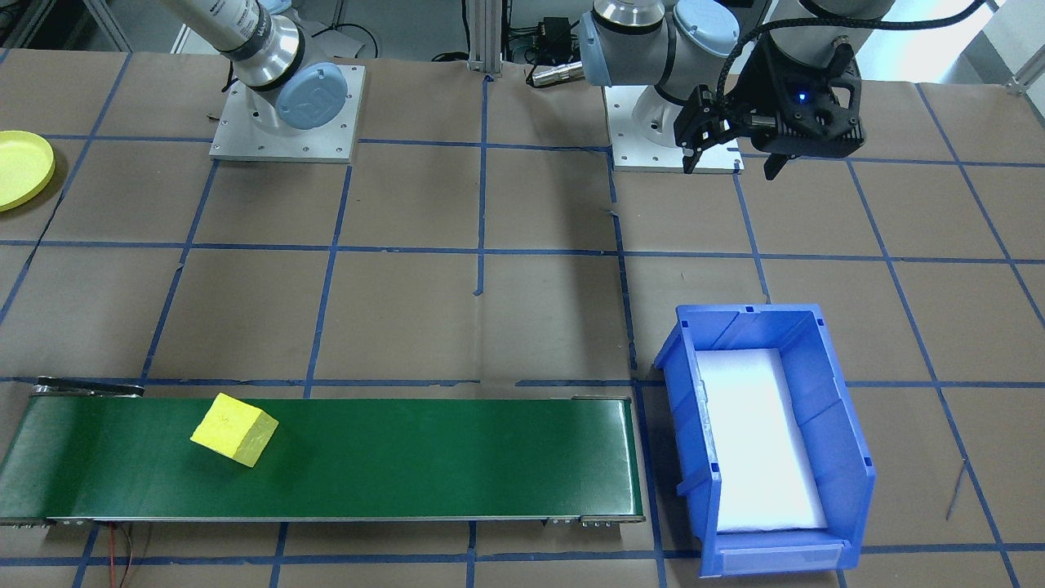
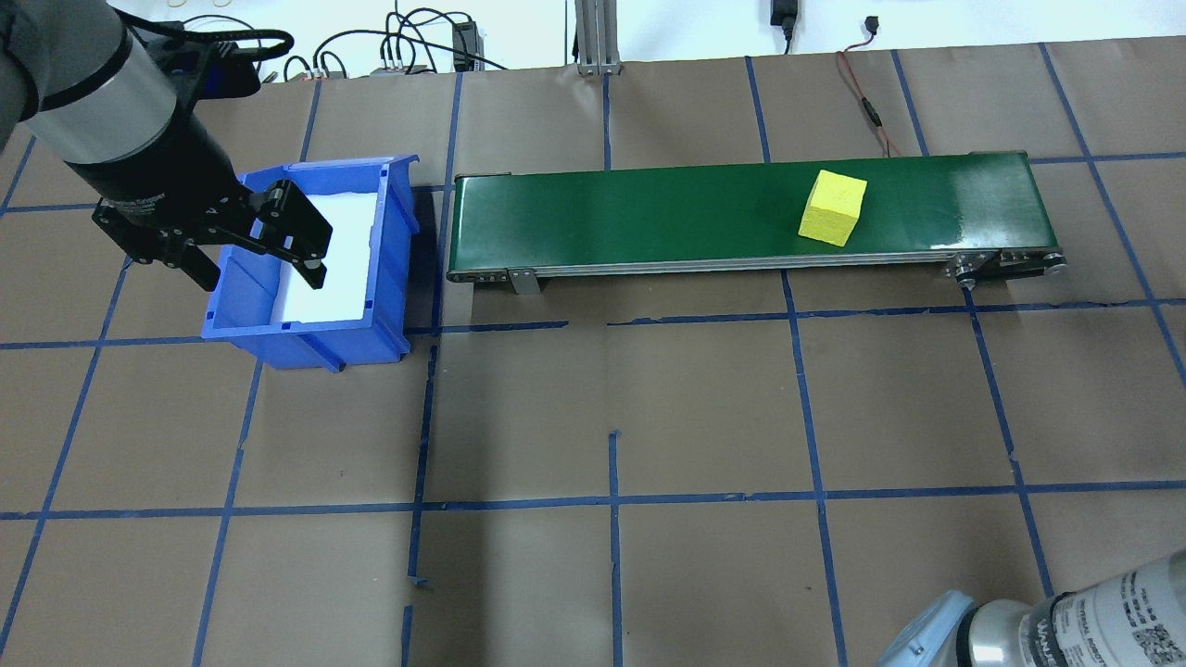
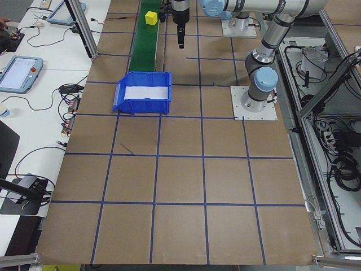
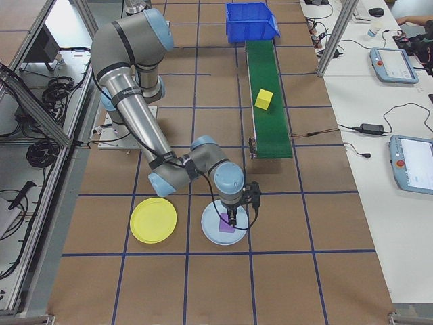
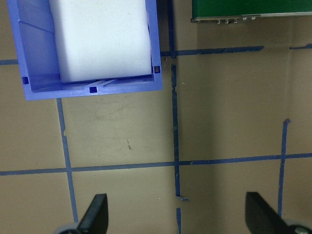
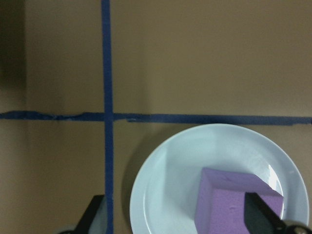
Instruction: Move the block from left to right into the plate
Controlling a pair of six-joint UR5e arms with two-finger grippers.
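The yellow block (image 1: 234,429) (image 2: 833,207) lies on the green conveyor belt (image 1: 392,457), toward the robot's right end. The yellow plate (image 1: 20,167) (image 4: 153,220) sits empty on the table, far from the belt. My right gripper (image 6: 178,219) (image 4: 233,215) hangs open just over a pale blue plate (image 6: 165,195) that holds a purple block (image 6: 229,200). My left gripper (image 2: 259,270) (image 1: 731,163) is open and empty, high above the table near the blue bin (image 2: 315,324).
The blue bin (image 1: 816,425) with a white foam liner stands at the belt's left end. The pale blue plate (image 4: 215,233) lies right beside the yellow plate. Brown paper with blue tape lines covers the table.
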